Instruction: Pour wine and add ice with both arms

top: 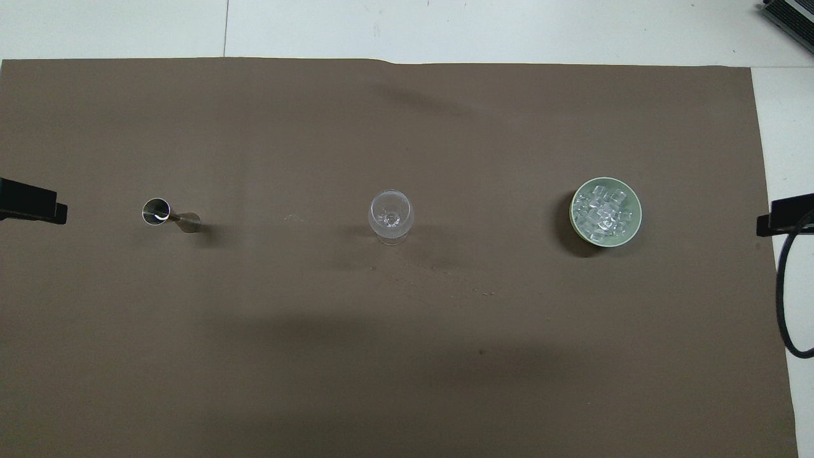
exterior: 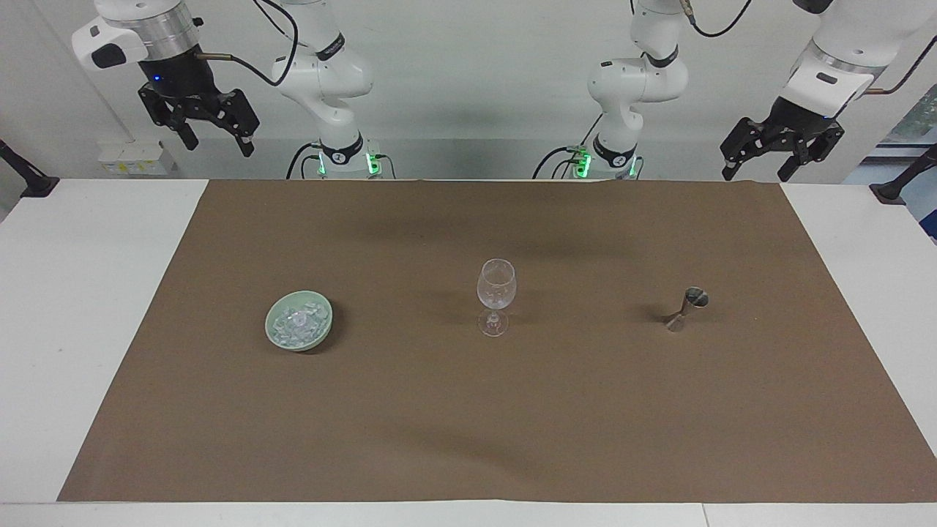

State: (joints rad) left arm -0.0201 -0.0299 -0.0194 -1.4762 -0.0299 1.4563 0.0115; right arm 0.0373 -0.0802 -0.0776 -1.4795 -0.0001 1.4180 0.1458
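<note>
A white table carries a brown mat. Both arms wait raised: the left gripper over the middle of the mat's edge at its own end, the right gripper likewise, each with fingers spread wide and empty. On the mat stand a pale green bowl, a clear stemmed glass mid-mat, and a small steel jigger. The ice, small glassy whitish chunks, lies heaped in the bowl toward the right arm's end.

No readable text, labels, brands or numbers on anything in either view.
</note>
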